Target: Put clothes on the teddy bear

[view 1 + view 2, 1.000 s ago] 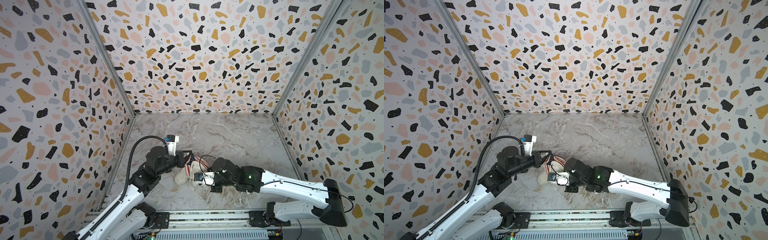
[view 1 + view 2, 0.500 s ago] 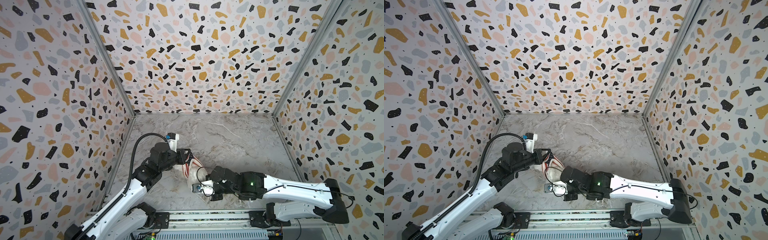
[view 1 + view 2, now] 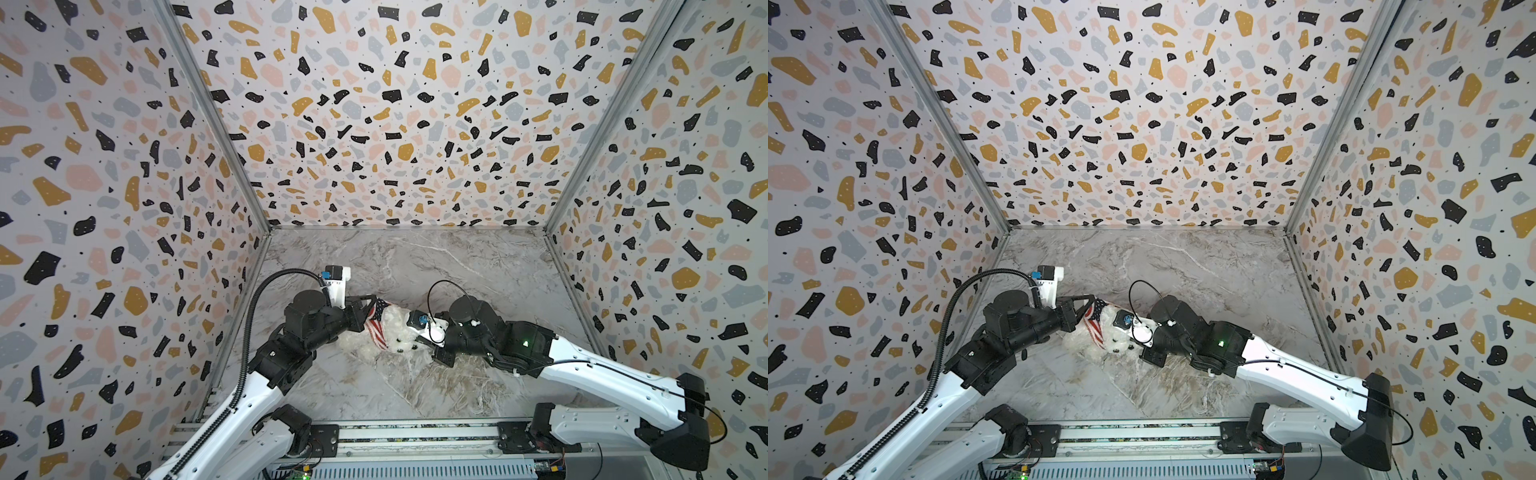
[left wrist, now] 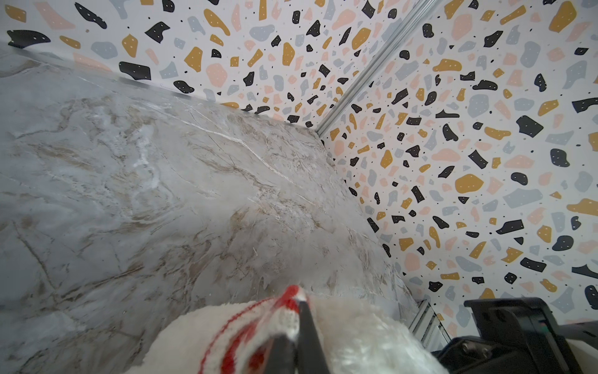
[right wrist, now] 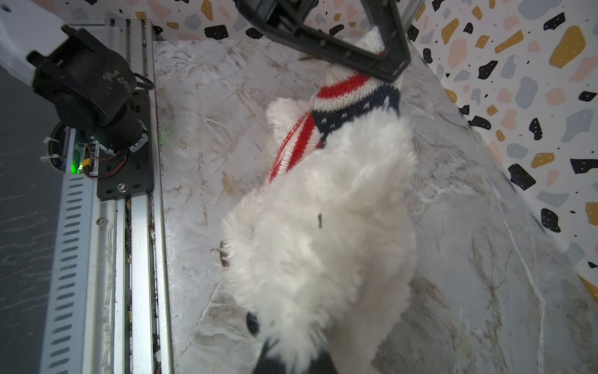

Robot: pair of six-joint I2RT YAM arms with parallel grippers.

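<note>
The teddy bear (image 3: 397,330) (image 3: 1113,343), fluffy and cream-white, is held up above the marble floor between my two arms. A red-and-white striped sweater (image 3: 376,328) (image 5: 323,129) with a navy starred patch wraps the end of the bear away from its head; one white limb pokes out beside it. My left gripper (image 3: 371,306) (image 4: 296,320) is shut on the sweater's knitted edge (image 4: 291,298) and holds it up. My right gripper (image 3: 417,343) (image 5: 296,359) is shut on the fur of the bear's head (image 5: 307,291), next to a dark eye.
Terrazzo-patterned walls (image 3: 374,124) close in the marble floor (image 3: 457,266) on three sides. An aluminium rail (image 3: 415,432) (image 5: 139,226) with the arm bases runs along the front edge, close to the bear. The left arm's base motor (image 5: 87,84) sits on that rail.
Half a second ago my right gripper was nearer the front rail with the bear's head; it has since moved back in. The left gripper kept hold of the sweater and shifted only slightly.
</note>
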